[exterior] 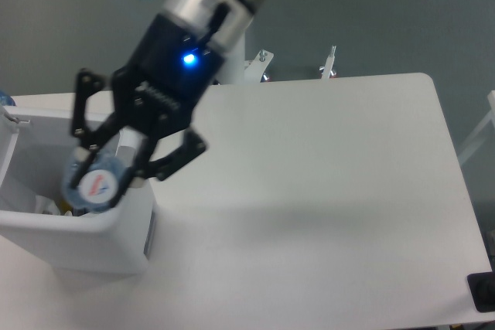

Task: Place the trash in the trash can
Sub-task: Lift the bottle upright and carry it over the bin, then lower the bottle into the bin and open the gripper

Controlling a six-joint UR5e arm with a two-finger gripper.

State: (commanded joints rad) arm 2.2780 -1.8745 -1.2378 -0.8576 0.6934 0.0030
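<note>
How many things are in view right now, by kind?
Bottle: 1, held in the gripper over the bin
Bin: 1, with some trash inside, too hidden to count
Table: 1
Total: 3

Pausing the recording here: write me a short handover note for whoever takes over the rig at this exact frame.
Gripper: jaws shut on the crushed plastic bottle, arm tilted toward the left of the table.
Bottle: held in the air over the opening of the white trash can, label facing the camera.
Trash can: at the left edge of the white table; some items already lie at its bottom, too hidden to identify.
Done: bottle picked up and brought over the can.
Left: open the jaws to drop the bottle in, then pull the arm clear. No other trash shows on the table.
</note>
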